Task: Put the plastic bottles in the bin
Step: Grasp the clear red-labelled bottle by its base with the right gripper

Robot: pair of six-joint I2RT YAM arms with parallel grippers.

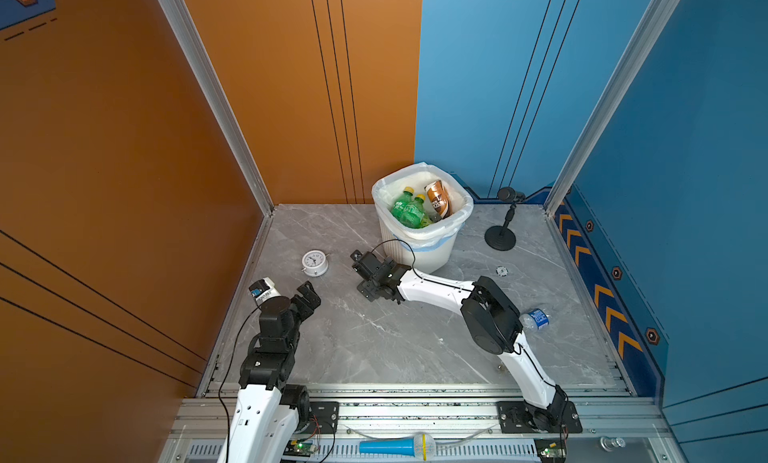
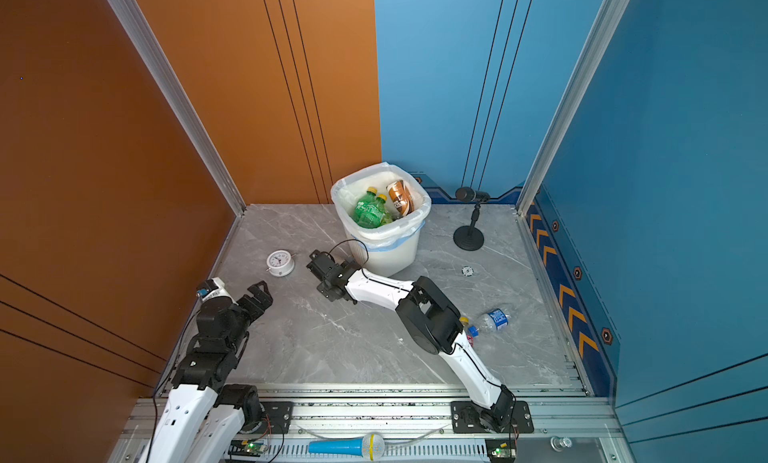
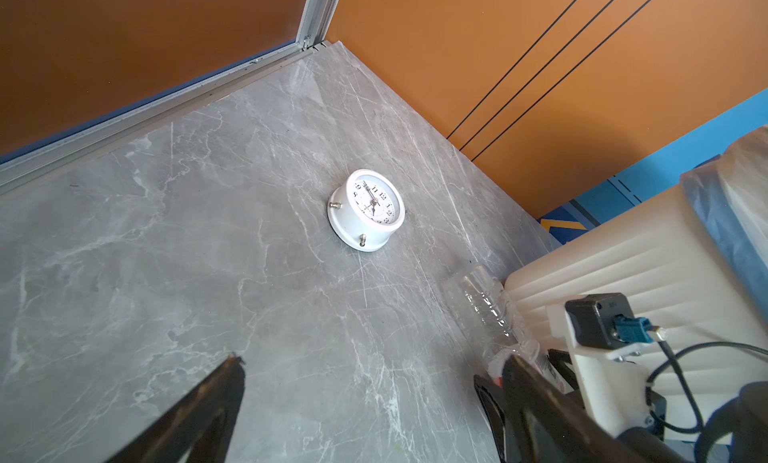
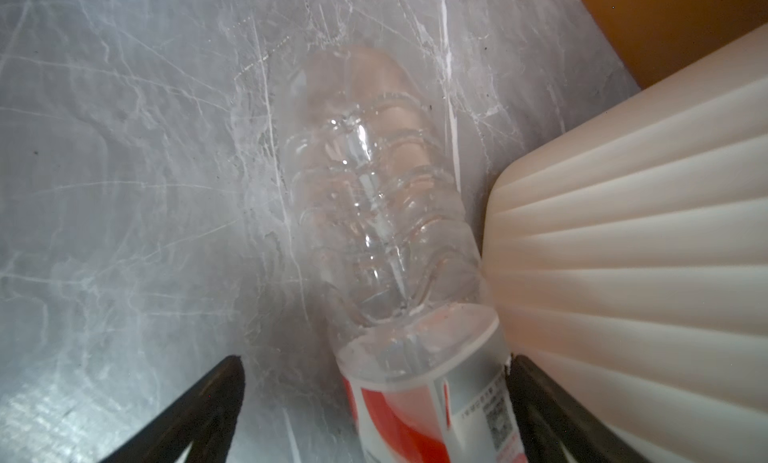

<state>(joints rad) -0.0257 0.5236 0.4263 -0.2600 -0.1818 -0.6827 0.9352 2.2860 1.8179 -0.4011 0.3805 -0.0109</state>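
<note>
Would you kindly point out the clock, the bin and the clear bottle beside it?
clock [image 1: 314, 262]: in a top view, dial.
bin [image 1: 434, 257]: in a top view, front wall.
clear bottle [image 4: 374, 199]: right wrist view, ribbed body.

Left arm [image 1: 257, 415], 7 o'clock; right arm [image 1: 432, 292], 5 o'clock: white shells, black joints, black cables [image 1: 440, 283], teal camera connectors [image 3: 629, 330].

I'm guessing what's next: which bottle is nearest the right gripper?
The clear red-labelled bottle beside the bin, inside the open right gripper; the blue-labelled bottle lies farther off.

Glossy clear plastic bottle [image 4: 374, 216], matt ribbed plastic bin [image 4: 623, 253], marble-look tabletop [image 4: 124, 149]
</note>
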